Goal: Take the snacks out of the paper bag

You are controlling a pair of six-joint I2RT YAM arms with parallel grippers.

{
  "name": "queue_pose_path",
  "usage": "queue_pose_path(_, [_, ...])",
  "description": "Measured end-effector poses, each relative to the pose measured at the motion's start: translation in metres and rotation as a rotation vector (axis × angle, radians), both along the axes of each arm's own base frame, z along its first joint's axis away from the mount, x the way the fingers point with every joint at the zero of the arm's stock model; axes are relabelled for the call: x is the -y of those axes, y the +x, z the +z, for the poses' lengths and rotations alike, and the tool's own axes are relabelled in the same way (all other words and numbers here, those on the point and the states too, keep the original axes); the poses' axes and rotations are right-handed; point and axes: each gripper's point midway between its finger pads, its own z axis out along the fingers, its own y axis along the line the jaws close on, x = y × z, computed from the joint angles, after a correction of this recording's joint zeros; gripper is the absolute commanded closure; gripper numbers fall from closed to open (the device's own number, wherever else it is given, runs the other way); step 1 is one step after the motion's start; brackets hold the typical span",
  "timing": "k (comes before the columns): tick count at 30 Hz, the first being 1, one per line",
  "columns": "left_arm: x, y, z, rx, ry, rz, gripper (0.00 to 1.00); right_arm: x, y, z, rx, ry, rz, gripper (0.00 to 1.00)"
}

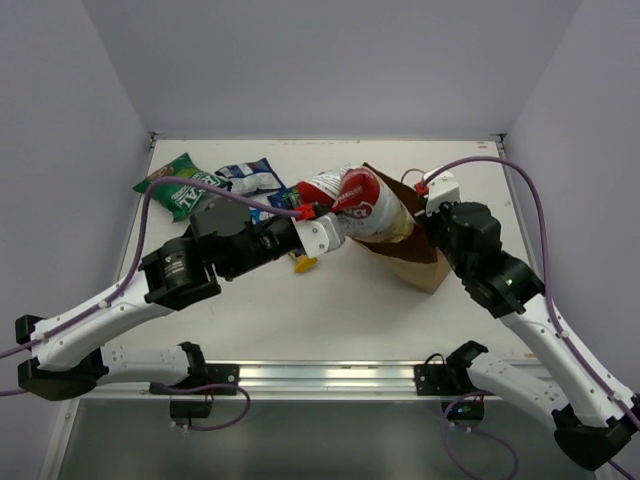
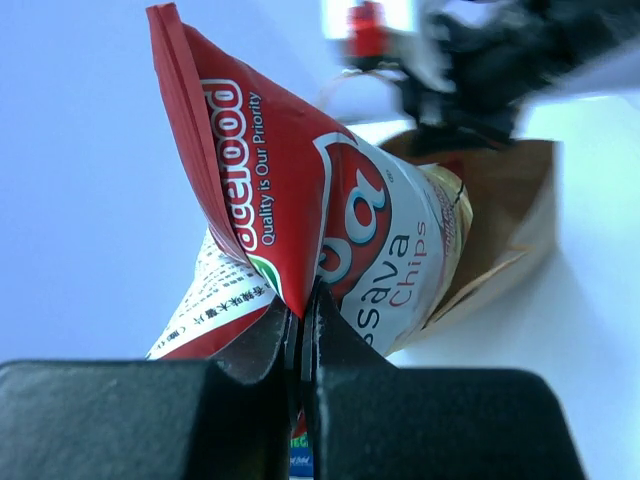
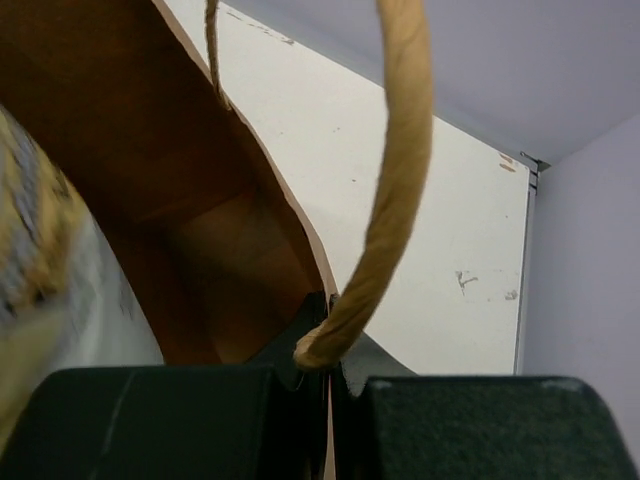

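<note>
The brown paper bag (image 1: pixel 420 255) lies tipped at centre right, its mouth toward the left. My left gripper (image 1: pixel 335 222) is shut on a corner of the large red chip bag (image 1: pixel 365 205), which sticks halfway out of the paper bag's mouth; it fills the left wrist view (image 2: pixel 320 220), with the paper bag (image 2: pixel 510 210) behind it. My right gripper (image 1: pixel 432 212) is shut on the paper bag's rim (image 3: pixel 290 215), next to a twisted paper handle (image 3: pixel 395 180). A green bag (image 1: pixel 180 185), a blue packet (image 1: pixel 250 177) and a small yellow packet (image 1: pixel 303 264) lie on the table.
The white table (image 1: pixel 330 300) is walled at the back and both sides. The loose packets lie at the back left, behind my left arm (image 1: pixel 180 265). My right arm (image 1: pixel 510 285) runs along the right side. A metal rail (image 1: pixel 320 375) borders the near edge.
</note>
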Motion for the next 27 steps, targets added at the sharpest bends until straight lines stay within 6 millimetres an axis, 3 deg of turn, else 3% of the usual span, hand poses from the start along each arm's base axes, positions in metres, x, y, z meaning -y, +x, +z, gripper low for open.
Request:
queue_pose_path(5, [-0.045, 0.048, 0.031, -0.023, -0.185, 0.353, 1.0, 0.009, 0.011, -0.004, -0.003, -0.015, -0.101, 1.0])
queue_pose_path(10, [-0.107, 0.1, 0.039, -0.087, -0.349, 0.669, 1.0, 0.015, 0.02, -0.005, -0.006, -0.016, -0.177, 1.0])
queue_pose_path(16, [-0.161, 0.131, 0.036, -0.138, -0.47, 0.898, 1.0, 0.028, 0.019, -0.004, -0.004, -0.005, -0.237, 1.0])
queue_pose_path(20, [-0.199, 0.151, 0.01, -0.175, -0.491, 1.046, 1.0, 0.035, 0.016, -0.004, -0.008, -0.003, -0.26, 1.0])
queue_pose_path(22, [-0.2, 0.153, -0.004, -0.214, -0.5, 1.047, 1.0, 0.036, 0.015, -0.004, -0.009, -0.001, -0.265, 1.0])
queue_pose_path(27, [-0.184, 0.148, -0.017, -0.305, -0.501, 0.967, 1.0, 0.036, 0.015, -0.004, -0.008, 0.007, -0.268, 1.0])
